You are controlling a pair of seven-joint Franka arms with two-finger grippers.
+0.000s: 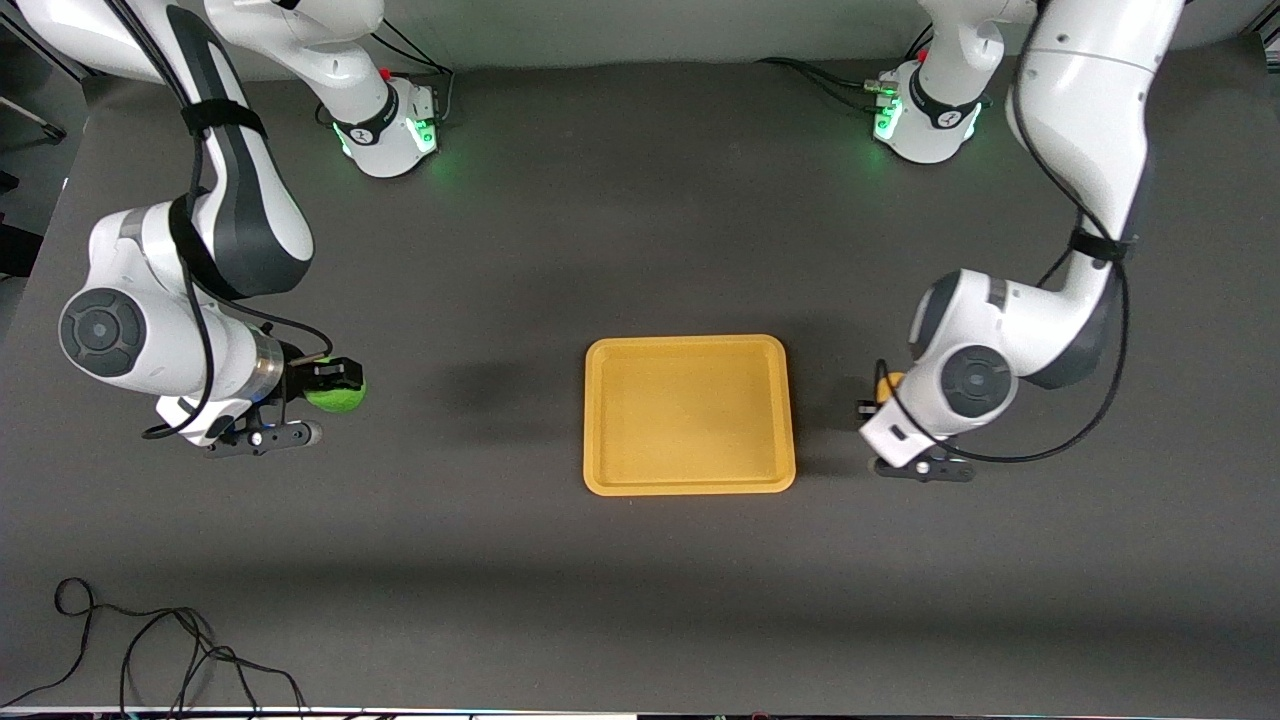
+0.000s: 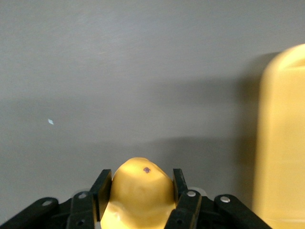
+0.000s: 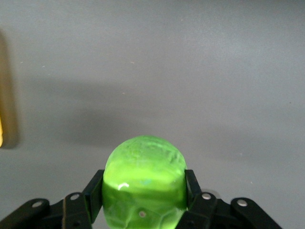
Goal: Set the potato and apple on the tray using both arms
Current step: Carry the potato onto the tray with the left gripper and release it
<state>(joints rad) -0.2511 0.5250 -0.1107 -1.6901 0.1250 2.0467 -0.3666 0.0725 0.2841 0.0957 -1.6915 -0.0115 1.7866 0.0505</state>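
Note:
The yellow-orange tray lies flat at the table's middle; its rim also shows in the left wrist view. My left gripper is shut on the yellow-tan potato, beside the tray toward the left arm's end; the potato fills the space between its fingers in the left wrist view. My right gripper is shut on the green apple, well apart from the tray toward the right arm's end; the apple sits between its fingers in the right wrist view.
A loose black cable lies on the dark table near the front camera at the right arm's end. Both arm bases stand along the table's farthest edge. A sliver of the tray shows in the right wrist view.

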